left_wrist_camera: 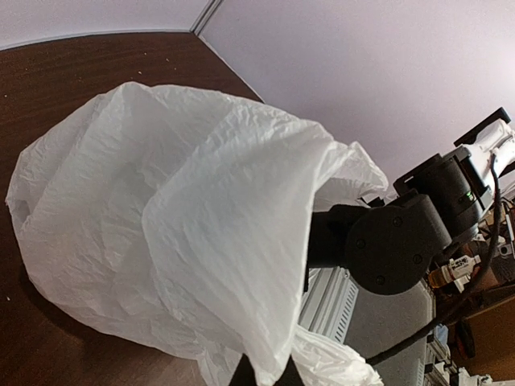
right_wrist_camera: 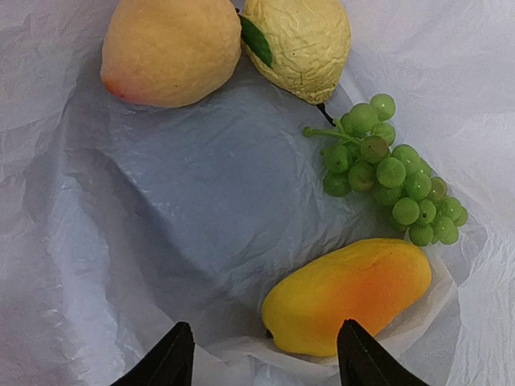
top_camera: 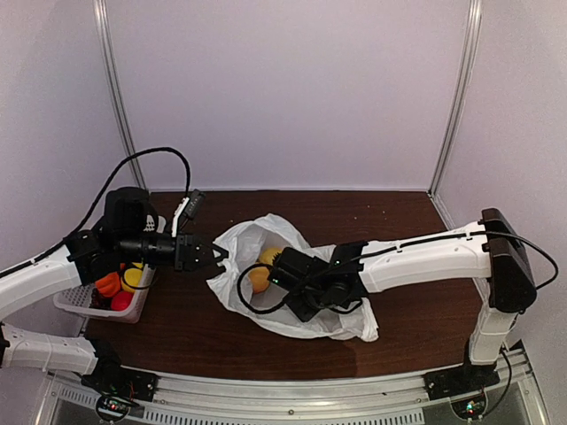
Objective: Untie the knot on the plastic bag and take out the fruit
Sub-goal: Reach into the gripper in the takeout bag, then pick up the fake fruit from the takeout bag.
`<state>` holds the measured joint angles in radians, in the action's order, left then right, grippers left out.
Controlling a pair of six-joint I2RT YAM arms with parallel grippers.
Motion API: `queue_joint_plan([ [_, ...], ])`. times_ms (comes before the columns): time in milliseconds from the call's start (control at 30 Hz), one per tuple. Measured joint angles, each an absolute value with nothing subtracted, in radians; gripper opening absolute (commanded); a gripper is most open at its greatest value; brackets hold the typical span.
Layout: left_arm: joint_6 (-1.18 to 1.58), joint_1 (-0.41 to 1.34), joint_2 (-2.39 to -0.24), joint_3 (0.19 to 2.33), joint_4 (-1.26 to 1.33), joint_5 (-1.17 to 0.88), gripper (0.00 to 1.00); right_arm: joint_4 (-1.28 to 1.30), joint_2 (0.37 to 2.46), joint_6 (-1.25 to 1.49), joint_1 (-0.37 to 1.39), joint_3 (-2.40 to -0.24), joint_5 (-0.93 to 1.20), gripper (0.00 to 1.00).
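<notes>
Top external view: thin translucent white plastic bag (top_camera: pixel 266 232) on the dark brown worktop (top_camera: pixel 399 212) appears untied, left pincer (top_camera: pixel 215 257) clamped on its rim, right pincer (right_wrist_camera: pixel 265 358) spread empty inside above the unremoved long yellow-orange mango (right_wrist_camera: pixel 350 293), pale orange peach (right_wrist_camera: pixel 169 52), wrinkled yellow lemon (right_wrist_camera: pixel 302 40) and green grape bunch (right_wrist_camera: pixel 394 177).

The fingers (right_wrist_camera: pixel 173 362) of the right gripper (right_wrist_camera: pixel 261 363) are standing apart at the bottom edge, gripping nothing and pointing into the crinkled white plastic bag (right_wrist_camera: pixel 161 209). Four fruits are lying on its translucent plastic: a yellow-orange mango (right_wrist_camera: pixel 350 293) just ahead of one fingertip, a green grape bunch (right_wrist_camera: pixel 394 173) beyond it, and farther off a peach (right_wrist_camera: pixel 169 52) and a pale lemon (right_wrist_camera: pixel 302 40) sitting close side by side.
</notes>
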<state>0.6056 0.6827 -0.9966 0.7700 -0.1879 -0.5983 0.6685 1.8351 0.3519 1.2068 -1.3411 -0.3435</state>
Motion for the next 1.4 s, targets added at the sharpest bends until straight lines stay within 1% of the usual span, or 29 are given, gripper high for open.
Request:
queue_joint_plan([
  [233,0.606,0.683,-0.997,0.770,-0.188,-0.598,0.00,0.671,1.902,0.478,1.183,-1.383,-0.427,0.65],
  [467,0.606,0.683,-0.992,0.770,-0.189,-0.598,0.00,0.695,1.906,0.611,1.130,-1.383,-0.481,0.68],
  [700,0.606,0.683,-0.991,0.770,-0.189,-0.598,0.00,0.709,1.906,0.706,1.091,-1.357,-0.504,0.67],
  [867,0.606,0.683,-0.991,0.770,-0.191,-0.598,0.00,0.670,1.906,0.736,1.067,-1.298,-0.474,0.67],
  [1133,0.606,0.683,-0.991,0.770,-0.194,-0.598,0.00,0.609,1.907,0.758,1.034,-1.250,-0.439,0.78],
  [1300,0.606,0.683,-0.991,0.770,-0.195,-0.598,0.00,0.569,1.925,0.736,1.033,-1.249,-0.426,0.78],
  [1400,0.606,0.683,-0.991,0.770,-0.195,-0.598,0.00,0.560,1.953,0.724,1.033,-1.258,-0.426,0.75],
])
